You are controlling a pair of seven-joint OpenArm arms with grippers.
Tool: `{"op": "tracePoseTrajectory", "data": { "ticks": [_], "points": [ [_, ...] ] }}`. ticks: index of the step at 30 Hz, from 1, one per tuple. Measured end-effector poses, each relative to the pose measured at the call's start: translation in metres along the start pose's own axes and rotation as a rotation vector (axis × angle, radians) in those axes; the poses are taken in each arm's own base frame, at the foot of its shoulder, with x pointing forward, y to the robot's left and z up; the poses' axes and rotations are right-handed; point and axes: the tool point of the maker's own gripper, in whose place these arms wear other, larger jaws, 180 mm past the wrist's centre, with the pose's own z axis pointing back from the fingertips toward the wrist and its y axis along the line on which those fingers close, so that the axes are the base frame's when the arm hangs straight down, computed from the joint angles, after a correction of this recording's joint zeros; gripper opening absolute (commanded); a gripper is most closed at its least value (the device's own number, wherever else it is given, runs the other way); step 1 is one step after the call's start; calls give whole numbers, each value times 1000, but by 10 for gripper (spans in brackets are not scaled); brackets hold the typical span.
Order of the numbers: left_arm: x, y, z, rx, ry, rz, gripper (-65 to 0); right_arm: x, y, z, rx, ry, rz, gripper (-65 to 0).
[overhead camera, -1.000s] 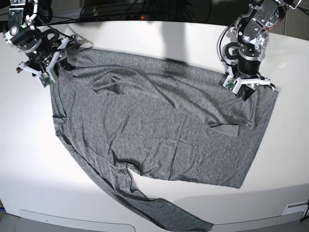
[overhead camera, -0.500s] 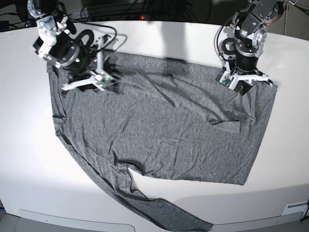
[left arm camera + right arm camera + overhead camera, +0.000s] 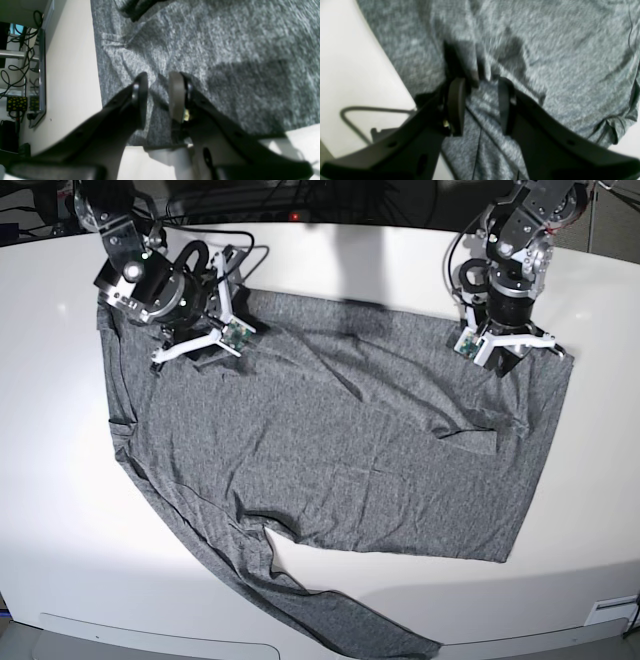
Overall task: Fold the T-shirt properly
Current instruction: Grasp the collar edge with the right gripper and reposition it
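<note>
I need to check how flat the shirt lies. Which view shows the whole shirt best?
The base view: the whole shirt shows, spread on the table with one sleeve trailing. Both wrist views show only part of the grey fabric under the grippers.

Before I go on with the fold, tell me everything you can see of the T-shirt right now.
The T-shirt is heather-grey, mottled soft knit, lying mostly flat and creased on the white table. One long sleeve trails toward the near edge. The other sleeve is already folded across the body. The left gripper stands at the far corner, jaws slightly apart with a ridge of cloth between them. The right gripper is over the opposite far part, jaws apart above the fabric; whether it touches is unclear.
</note>
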Motion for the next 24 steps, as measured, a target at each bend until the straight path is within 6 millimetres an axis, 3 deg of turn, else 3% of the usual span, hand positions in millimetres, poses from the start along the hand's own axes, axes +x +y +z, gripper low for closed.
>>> {"op": "tracePoseTrajectory", "data": {
  "ticks": [2,9,14,24],
  "points": [
    [0,0,0,0,0,0,-485,-3,1,-5,6,11,-12,-456],
    [0,0,0,-1,0,0,-485,-16,4,-11,19,48,-37,-650],
    [0,0,0,-1,-1,0,-485,-3,-3,-11,5,-10,-117,-650],
    [0,-1,0,-2,-1,0,-485,12,-33,-12,-67,-38,-112,-650]
  ]
}}
